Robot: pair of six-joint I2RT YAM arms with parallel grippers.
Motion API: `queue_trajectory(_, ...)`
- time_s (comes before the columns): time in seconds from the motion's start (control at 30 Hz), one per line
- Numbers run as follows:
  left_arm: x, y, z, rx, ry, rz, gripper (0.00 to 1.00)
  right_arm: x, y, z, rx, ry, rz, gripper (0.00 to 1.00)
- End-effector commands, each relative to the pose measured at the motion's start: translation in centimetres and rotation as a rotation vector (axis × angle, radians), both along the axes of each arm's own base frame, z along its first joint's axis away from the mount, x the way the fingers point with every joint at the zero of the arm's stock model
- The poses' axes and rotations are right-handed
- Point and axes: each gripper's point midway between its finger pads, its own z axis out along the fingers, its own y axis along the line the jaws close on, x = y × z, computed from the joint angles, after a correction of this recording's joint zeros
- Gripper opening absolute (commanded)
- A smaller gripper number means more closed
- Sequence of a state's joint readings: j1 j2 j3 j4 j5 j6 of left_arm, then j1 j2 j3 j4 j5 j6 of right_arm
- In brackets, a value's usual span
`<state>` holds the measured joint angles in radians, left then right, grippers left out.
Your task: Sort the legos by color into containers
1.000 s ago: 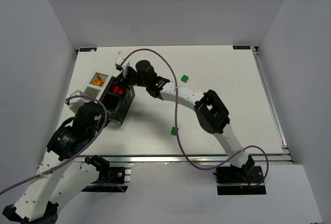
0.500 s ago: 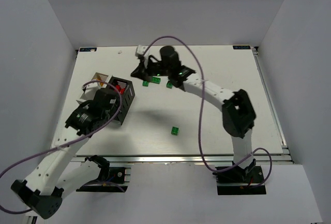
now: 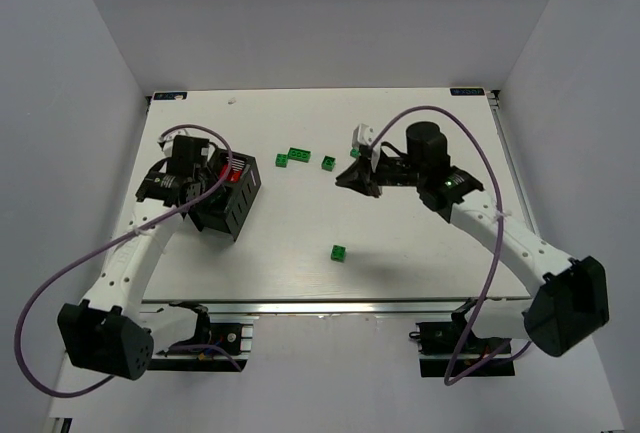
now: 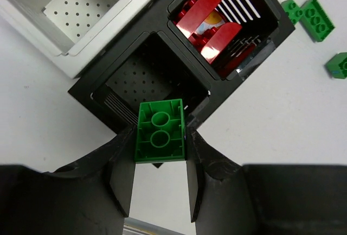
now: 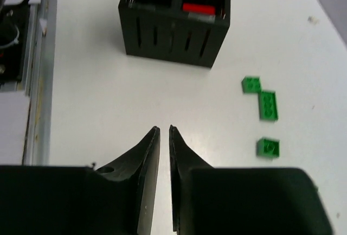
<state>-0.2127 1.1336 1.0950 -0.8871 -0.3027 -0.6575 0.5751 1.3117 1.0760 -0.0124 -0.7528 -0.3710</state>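
Note:
My left gripper (image 4: 159, 137) is shut on a green lego (image 4: 160, 129) and holds it over the empty compartment of the black container (image 4: 135, 75). Red legos (image 4: 209, 20) lie in its other compartment. A white container (image 4: 81, 7) stands beside it, empty as far as I see. In the top view the left gripper (image 3: 200, 185) hovers over the black container (image 3: 238, 201). My right gripper (image 5: 164, 130) is shut and empty, above bare table right of the container (image 5: 173, 26). Loose green legos (image 3: 298, 156) lie mid-table. No yellow-orange legos show.
More green legos lie at the centre back (image 3: 328, 162) and nearer the front (image 3: 340, 252). The right wrist view shows three green legos (image 5: 268, 105) to its right. Grey walls enclose the table; a metal rail (image 3: 350, 303) runs along its near edge.
My left gripper has moved back over the black container with the green lego. My right gripper has pulled away from the containers to the table's middle right.

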Motion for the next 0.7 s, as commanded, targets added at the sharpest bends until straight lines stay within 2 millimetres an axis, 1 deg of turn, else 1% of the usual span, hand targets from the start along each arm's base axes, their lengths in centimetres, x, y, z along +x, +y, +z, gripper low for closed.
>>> queue_trajectory(0.0, 1.5, -0.4, 1.2, 0.008, -0.037, -0.065, 0.14, -1.5, -2.4, -0.7, -0.025, 0.0, -0.023, 0.18)
queue_trajectory(0.1, 2.0, -0.5, 0.7, 0.013, -0.025, -0.07, 0.2, -2.3, -3.6, -1.0, -0.026, -0.004, -0.05, 0.22)
queue_trajectory(0.13, 2.1, -0.5, 0.5, 0.014, -0.019, -0.074, 0.26, -2.4, -3.8, -1.0, -0.027, -0.006, -0.054, 0.24)
queue_trajectory(0.2, 2.1, -0.5, 0.2, 0.017, -0.013, -0.075, 0.33, -2.5, -4.4, -1.0, -0.028, -0.008, -0.068, 0.26)
queue_trajectory(0.23, 2.2, -0.4, 0.0, 0.02, -0.012, -0.071, 0.38, -2.6, -4.5, -1.1, -0.033, -0.001, -0.07, 0.29)
queue_trajectory(0.37, 2.4, -0.1, -0.1, 0.029, -0.009, -0.065, 0.48, -2.5, -4.9, -1.4, -0.049, 0.0, -0.078, 0.34)
queue_trajectory(0.5, 2.4, -0.1, -0.3, 0.031, -0.005, -0.062, 0.53, -2.5, -5.2, -1.9, -0.075, -0.005, -0.086, 0.37)
queue_trajectory(0.57, 2.3, 0.0, -0.3, 0.029, -0.007, -0.058, 0.58, -2.4, -5.6, -2.3, -0.096, -0.001, -0.099, 0.4)
queue_trajectory(0.67, 2.1, -0.1, -0.1, 0.022, -0.015, -0.059, 0.61, -2.5, -6.0, -2.8, -0.127, -0.01, -0.095, 0.45)
